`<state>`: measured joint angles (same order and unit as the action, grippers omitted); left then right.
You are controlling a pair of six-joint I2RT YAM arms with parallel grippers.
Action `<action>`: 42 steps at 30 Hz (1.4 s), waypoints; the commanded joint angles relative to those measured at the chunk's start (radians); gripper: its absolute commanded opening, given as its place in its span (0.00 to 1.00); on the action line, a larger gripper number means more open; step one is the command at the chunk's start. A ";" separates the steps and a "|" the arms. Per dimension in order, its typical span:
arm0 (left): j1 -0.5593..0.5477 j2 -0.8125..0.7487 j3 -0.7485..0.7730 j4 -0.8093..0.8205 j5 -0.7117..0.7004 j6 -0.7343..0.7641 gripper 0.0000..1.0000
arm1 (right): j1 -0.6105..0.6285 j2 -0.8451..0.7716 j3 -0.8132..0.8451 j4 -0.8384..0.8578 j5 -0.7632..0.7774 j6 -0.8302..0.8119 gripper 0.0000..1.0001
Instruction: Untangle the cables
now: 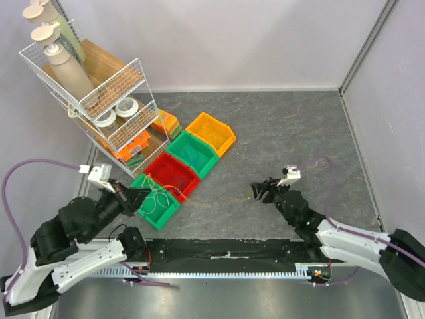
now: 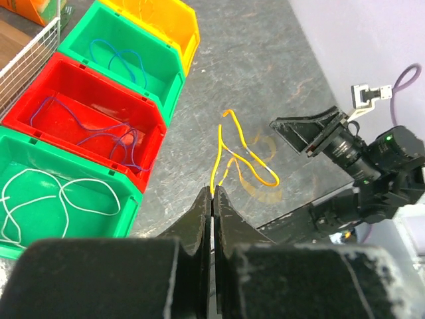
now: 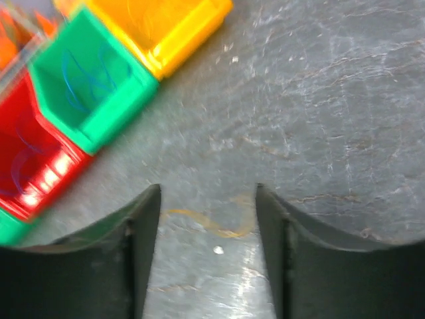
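The left end effector [image 2: 212, 194] was pinched shut on one end of the yellow cable [image 2: 234, 154], whose long axis ran up the frame's centre, away from its tips. The right end effector [image 3: 208, 194] gaped wide, empty, over the counter [image 3: 332, 100]. Sorting step, I judged; next, carrying it to the yellow bin [image 2: 166, 20], upper left

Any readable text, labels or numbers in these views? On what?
No legible text in any view.
Orange package in the white wire rack: any print is too small to read.
Round white lids in that rack: too small to tell if they are labelled.
Coloured plastic bins and thin yellow wire: no markings visible.
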<state>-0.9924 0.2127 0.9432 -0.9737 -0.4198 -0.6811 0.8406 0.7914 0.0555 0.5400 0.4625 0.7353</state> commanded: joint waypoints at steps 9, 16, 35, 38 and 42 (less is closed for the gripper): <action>0.005 0.414 -0.130 0.185 0.050 0.051 0.02 | -0.005 0.224 0.072 0.158 -0.226 -0.129 0.94; 0.005 0.609 -0.242 0.411 0.205 0.057 0.02 | -0.005 0.129 0.024 0.152 -0.179 -0.114 0.97; -0.041 1.021 -0.201 0.583 0.288 0.044 0.02 | -0.006 0.305 0.151 0.022 -0.107 -0.068 0.98; -0.043 1.019 -0.204 0.576 0.283 0.045 0.02 | -0.009 0.463 0.260 -0.026 -0.165 -0.085 0.86; -0.043 1.019 -0.208 0.593 0.292 0.038 0.02 | -0.014 0.606 0.352 -0.034 -0.258 -0.128 0.75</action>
<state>-1.0298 1.2415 0.7101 -0.4164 -0.1253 -0.6575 0.8330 1.3067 0.3157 0.5323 0.2810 0.6418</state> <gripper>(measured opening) 0.026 0.772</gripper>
